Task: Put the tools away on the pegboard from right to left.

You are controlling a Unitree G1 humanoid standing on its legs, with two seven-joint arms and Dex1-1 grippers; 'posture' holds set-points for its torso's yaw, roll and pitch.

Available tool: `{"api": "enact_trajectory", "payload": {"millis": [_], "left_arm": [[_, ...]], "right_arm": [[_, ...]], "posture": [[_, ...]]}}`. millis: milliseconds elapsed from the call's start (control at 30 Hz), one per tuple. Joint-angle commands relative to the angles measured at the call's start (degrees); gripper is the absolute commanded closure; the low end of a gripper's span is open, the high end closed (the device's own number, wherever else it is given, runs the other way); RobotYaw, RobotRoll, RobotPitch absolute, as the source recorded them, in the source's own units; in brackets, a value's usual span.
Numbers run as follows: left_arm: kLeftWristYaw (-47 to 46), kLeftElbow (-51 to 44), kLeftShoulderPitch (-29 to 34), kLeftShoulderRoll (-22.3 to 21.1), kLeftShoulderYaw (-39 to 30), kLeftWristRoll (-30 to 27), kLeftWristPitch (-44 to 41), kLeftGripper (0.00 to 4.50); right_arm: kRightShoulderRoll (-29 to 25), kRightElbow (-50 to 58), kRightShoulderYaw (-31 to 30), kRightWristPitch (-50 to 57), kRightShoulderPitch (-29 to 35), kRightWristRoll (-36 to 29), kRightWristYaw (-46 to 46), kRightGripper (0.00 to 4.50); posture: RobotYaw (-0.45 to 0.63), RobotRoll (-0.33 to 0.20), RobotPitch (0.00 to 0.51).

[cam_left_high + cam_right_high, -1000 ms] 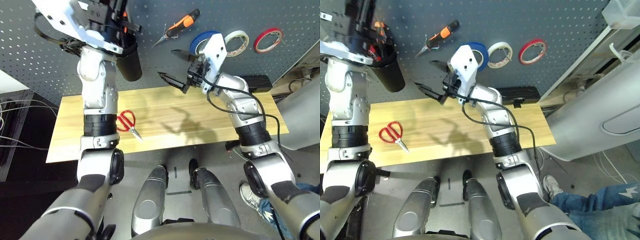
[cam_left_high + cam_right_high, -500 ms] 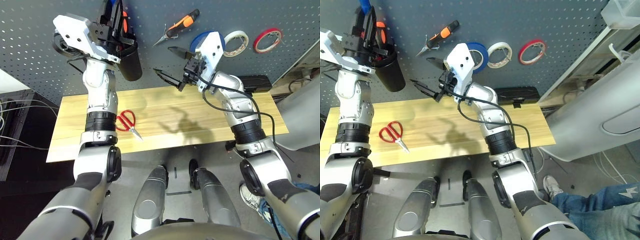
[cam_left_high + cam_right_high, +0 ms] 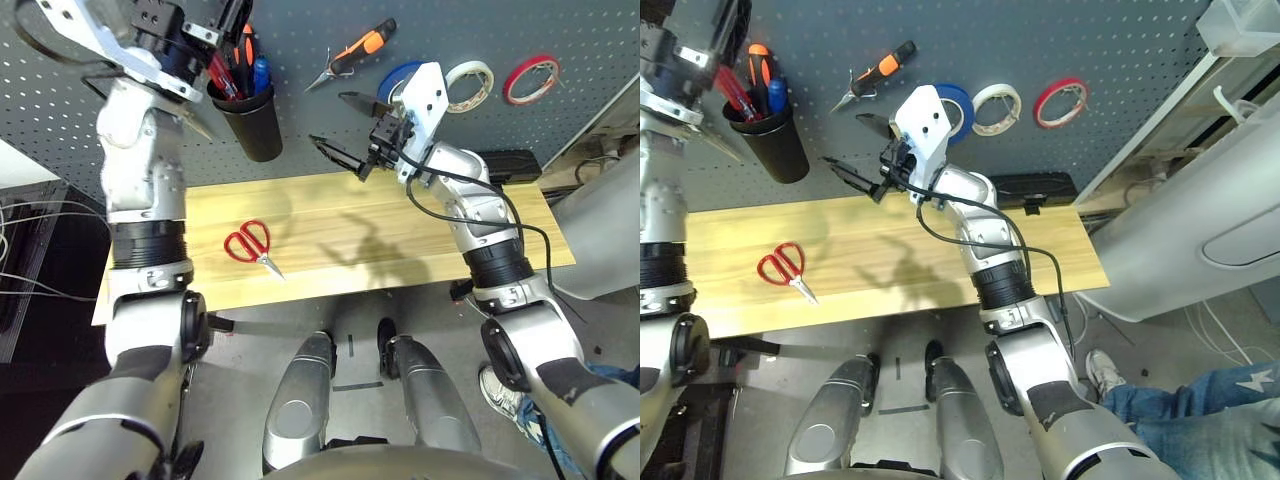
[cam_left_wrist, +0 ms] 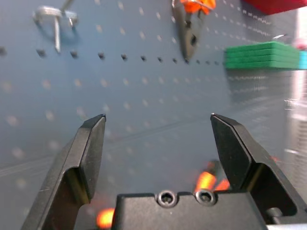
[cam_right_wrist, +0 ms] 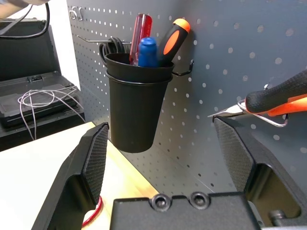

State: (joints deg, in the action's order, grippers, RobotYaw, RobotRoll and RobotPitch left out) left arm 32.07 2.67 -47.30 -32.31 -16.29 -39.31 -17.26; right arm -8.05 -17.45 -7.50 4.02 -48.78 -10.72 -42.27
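Your left gripper [image 4: 158, 143] stands wide and empty, raised before the pegboard [image 3: 420, 120] just beside the black cup [image 3: 248, 125]. The blue screwdriver [image 3: 260, 75] stands in that cup. Your right gripper [image 3: 340, 130] also gapes wide, holding nothing, near the pliers [image 3: 350, 55] and blue tape [image 3: 400, 80] hanging on the board. The red scissors [image 3: 250, 245] lie on the table [image 3: 400, 240], well below both grippers.

pegboard [image 3: 120, 110]: matt grey perforated panel | cup [image 5: 138, 103]: smooth black plastic | table [image 3: 400, 225]: pale wood
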Motion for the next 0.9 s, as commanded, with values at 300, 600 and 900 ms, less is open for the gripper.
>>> {"api": "enact_trajectory", "payload": {"millis": [300,600,900], "left_arm": [[10.2,2.5,10.3,-7.6,-2.1,1.8,-2.8,0.04],[13.2,9.6,15.5,-9.7,-2.2,8.3,2.2,0.04],[13.3,8.7,21.0,-9.7,-1.7,9.2,-0.4,0.04]], "right_arm": [[-1.9,-0.3,0.5,0.2,1.4,0.4,0.4,0.00],[-3.1,-0.8,0.5,-0.1,2.4,0.7,1.1,0.00],[-3.5,-0.8,0.4,0.3,2.7,0.6,0.9,0.00]], "posture": [[0.15,0.000,0.249],[0.14,0.000,0.244],[0.14,0.000,0.249]]}}
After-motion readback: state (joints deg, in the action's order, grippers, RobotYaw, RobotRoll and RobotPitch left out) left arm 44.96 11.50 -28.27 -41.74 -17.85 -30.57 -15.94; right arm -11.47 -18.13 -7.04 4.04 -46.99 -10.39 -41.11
